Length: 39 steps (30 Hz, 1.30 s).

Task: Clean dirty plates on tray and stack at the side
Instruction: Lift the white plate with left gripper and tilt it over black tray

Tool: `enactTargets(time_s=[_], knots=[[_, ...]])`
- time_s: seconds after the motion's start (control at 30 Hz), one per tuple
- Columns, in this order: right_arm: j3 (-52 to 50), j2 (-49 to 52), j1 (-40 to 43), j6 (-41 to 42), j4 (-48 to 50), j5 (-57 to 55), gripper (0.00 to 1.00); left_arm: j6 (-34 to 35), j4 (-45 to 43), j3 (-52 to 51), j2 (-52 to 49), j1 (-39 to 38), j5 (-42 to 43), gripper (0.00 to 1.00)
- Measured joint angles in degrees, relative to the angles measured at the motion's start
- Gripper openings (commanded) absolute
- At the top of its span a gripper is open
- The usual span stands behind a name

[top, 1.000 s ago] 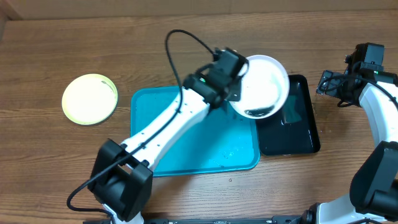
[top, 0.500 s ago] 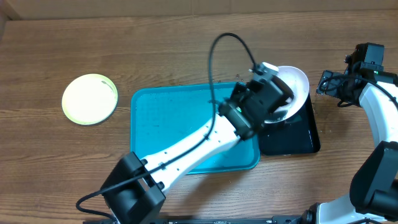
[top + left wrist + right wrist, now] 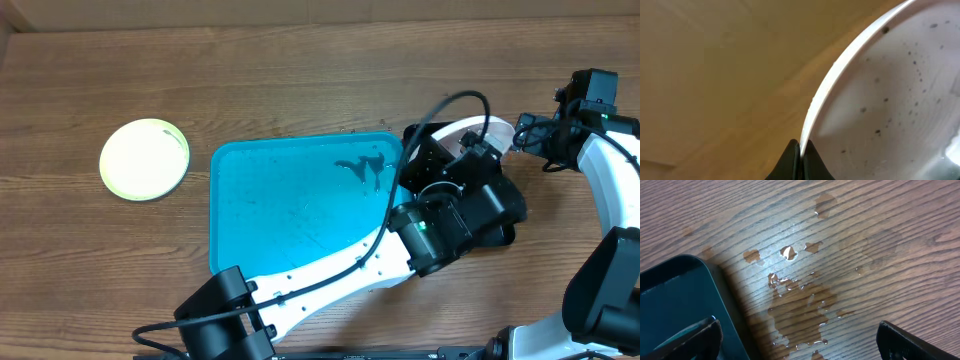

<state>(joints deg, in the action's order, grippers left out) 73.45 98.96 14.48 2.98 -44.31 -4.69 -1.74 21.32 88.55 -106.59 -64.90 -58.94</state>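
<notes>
My left gripper (image 3: 462,160) is shut on the rim of the white plate (image 3: 484,127) and holds it tilted steeply over the black tray. In the left wrist view the fingertips (image 3: 800,150) pinch the rim, and the plate's face (image 3: 890,100) shows dark specks. The turquoise tray (image 3: 290,215) holds no plate and has a dark smear near its far right corner. The yellow-green plate (image 3: 145,158) lies on the table at far left. The light teal plate is out of view. My right gripper (image 3: 530,135) is open and empty (image 3: 800,335) over the table.
The glossy black tray (image 3: 506,236) lies right of the turquoise tray, mostly hidden under my left arm; its corner shows in the right wrist view (image 3: 675,295). A puddle of water (image 3: 800,305) lies on the wood beside it.
My left arm has swung right with the white plate, from the turquoise tray's far right corner to above the black tray, tipping it more on edge. The right arm has not moved.
</notes>
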Motion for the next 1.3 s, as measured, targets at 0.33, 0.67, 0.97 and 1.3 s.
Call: enactTargets(time_s=[0.33, 0.67, 0.97, 1.3], knots=[[0.0, 0.0, 0.0, 0.0, 0.0, 0.0, 1.0, -3.0, -1.6, 0.0, 0.0, -0.4, -7.9, 0.04], [0.0, 0.0, 0.0, 0.0, 0.0, 0.0, 1.0, -3.2, -2.9, 0.0, 0.0, -0.4, -8.7, 0.04], [0.0, 0.0, 0.0, 0.0, 0.0, 0.0, 1.0, -3.2, -3.3, 0.0, 0.0, -0.4, -8.9, 0.04], [0.0, 0.0, 0.0, 0.0, 0.0, 0.0, 1.0, 5.7, 5.4, 0.3, 0.0, -0.4, -2.3, 0.04]])
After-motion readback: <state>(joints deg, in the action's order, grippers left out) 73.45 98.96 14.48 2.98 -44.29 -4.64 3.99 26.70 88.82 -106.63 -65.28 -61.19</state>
